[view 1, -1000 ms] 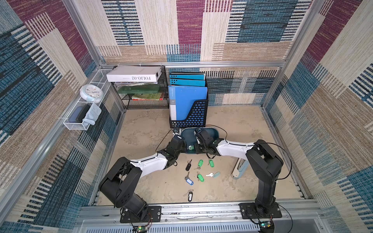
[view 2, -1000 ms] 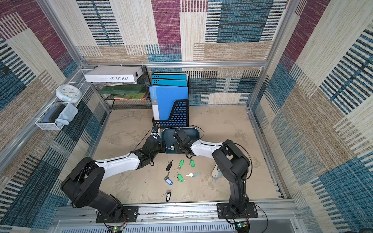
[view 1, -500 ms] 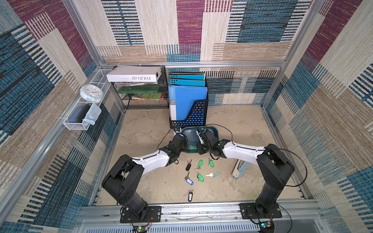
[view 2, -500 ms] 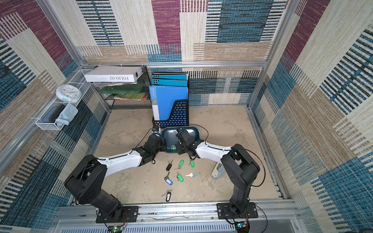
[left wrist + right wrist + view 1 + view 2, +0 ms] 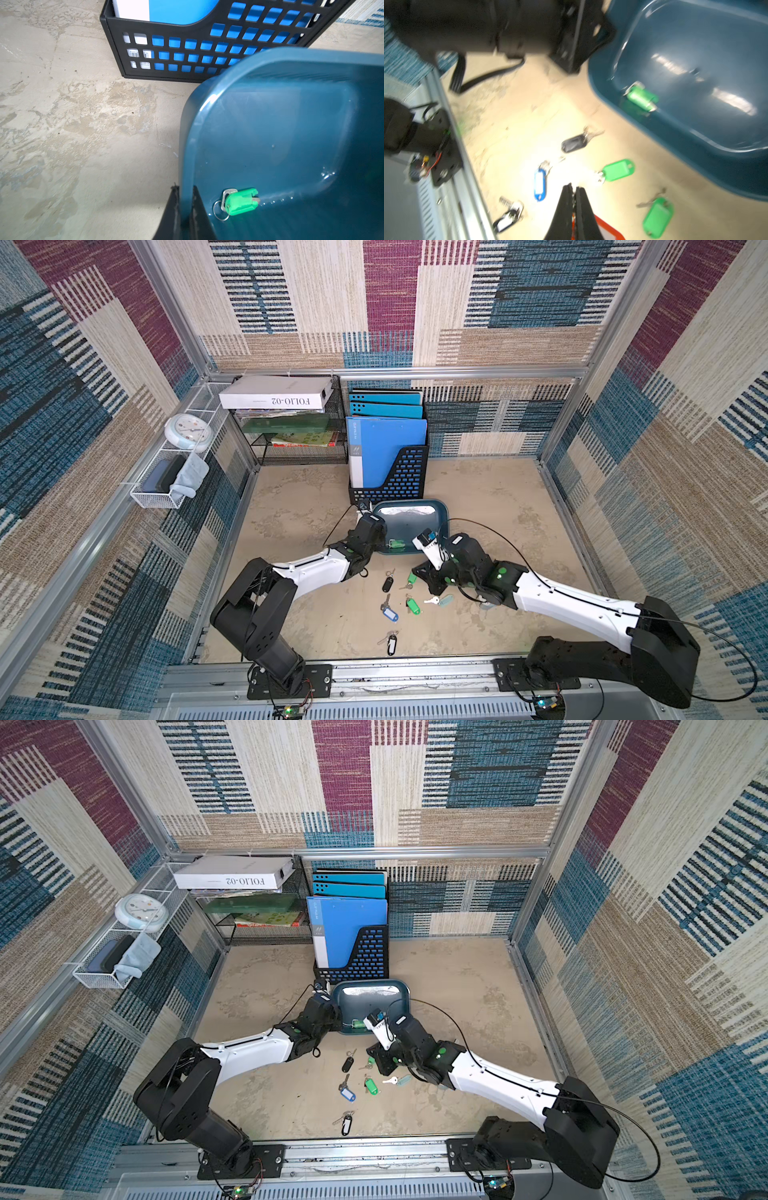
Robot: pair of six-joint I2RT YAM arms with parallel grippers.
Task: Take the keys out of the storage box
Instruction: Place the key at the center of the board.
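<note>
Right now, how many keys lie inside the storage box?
1. A green-tagged key lies on the storage box floor, near the rim corner that the left fingers clamp; no other shows.

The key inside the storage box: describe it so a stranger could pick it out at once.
In front of the black file holder lies the teal storage box. Near its front edge sits one green-tagged key, the only key inside; the other keys lie outside.
</note>
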